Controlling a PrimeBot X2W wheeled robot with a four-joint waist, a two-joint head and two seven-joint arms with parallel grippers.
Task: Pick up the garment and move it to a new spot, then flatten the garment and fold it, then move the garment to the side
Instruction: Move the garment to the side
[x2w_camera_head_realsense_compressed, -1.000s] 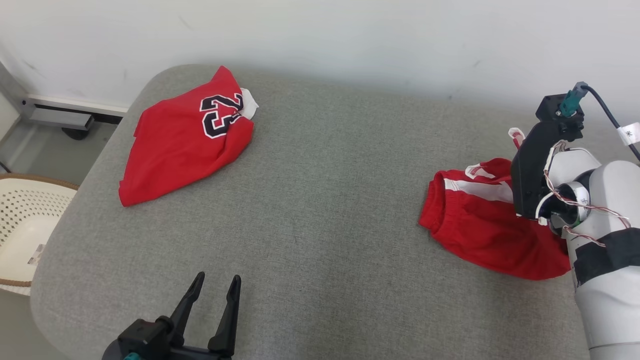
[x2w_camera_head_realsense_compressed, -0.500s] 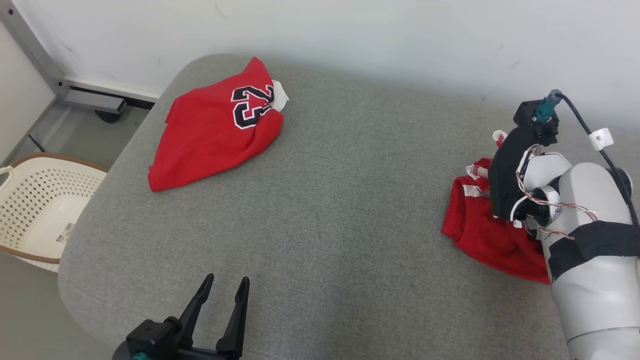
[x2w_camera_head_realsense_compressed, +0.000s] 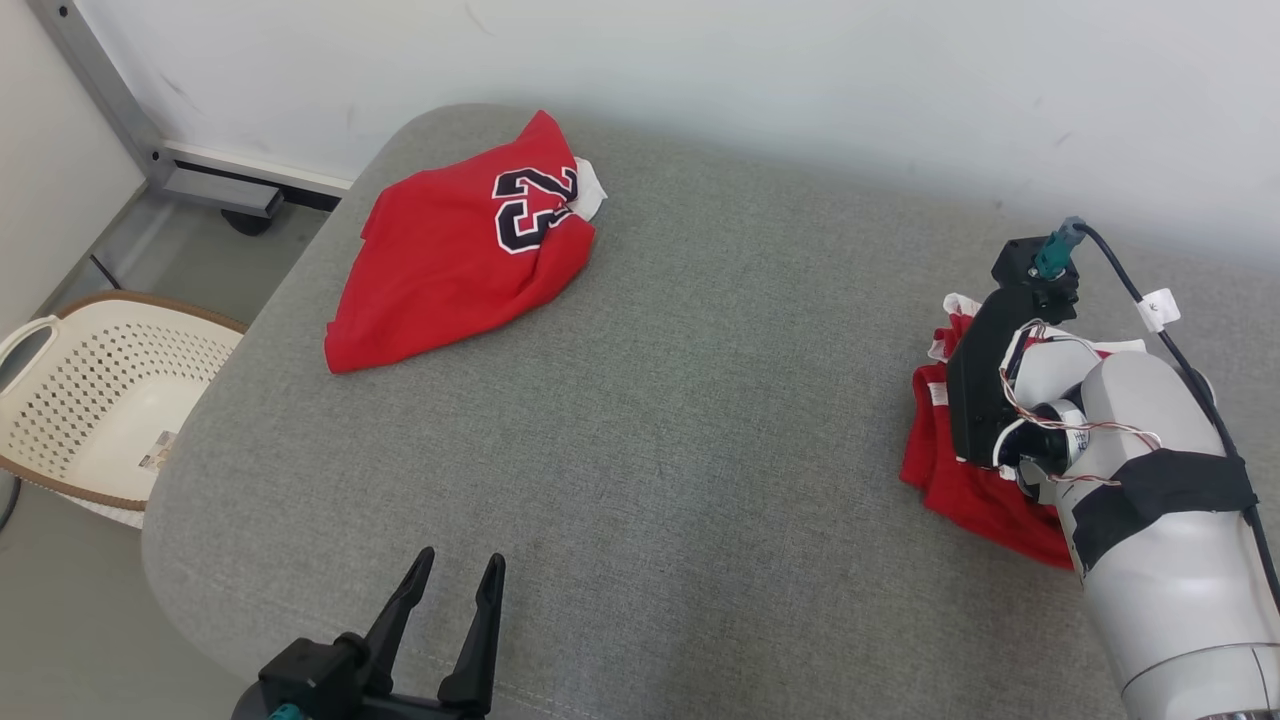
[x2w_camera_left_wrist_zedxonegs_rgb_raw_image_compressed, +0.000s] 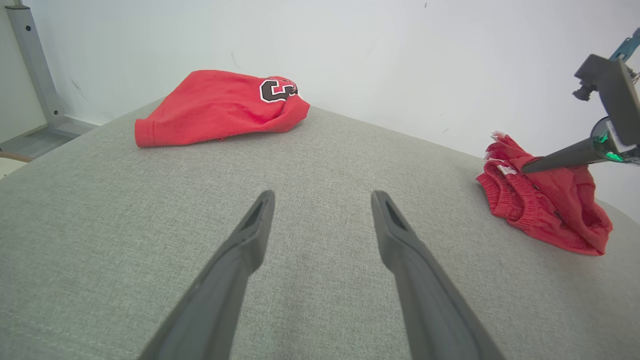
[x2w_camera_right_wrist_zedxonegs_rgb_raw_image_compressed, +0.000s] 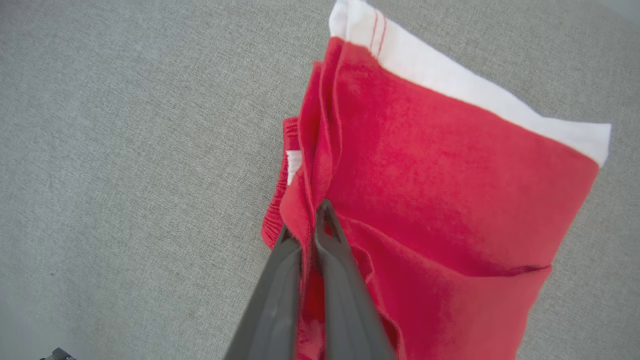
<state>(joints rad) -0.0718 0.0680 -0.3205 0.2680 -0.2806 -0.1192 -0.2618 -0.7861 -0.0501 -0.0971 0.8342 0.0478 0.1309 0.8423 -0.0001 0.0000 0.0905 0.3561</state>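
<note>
Two red garments sit on the grey padded table. The one that matters, the red shorts, is bunched up over on the right side of the table. The right gripper has its fingers pinched tight together on a fold of the red fabric close to the elastic waistband. From the left wrist view you can see the fabric peaked up where the fingers grab it, while the rest of the pile sits on the table. A white band with thin red stripes runs along one edge of the shorts.

The left gripper hangs low at the near edge, fingers spread wide apart with nothing between them, pointing across the table.

The other item, a red jersey with a black 23 on it, lies crumpled at the far left corner, well apart from the shorts. Off the table's left edge a cream perforated basket sits on the floor, and a white wall runs behind it all.
</note>
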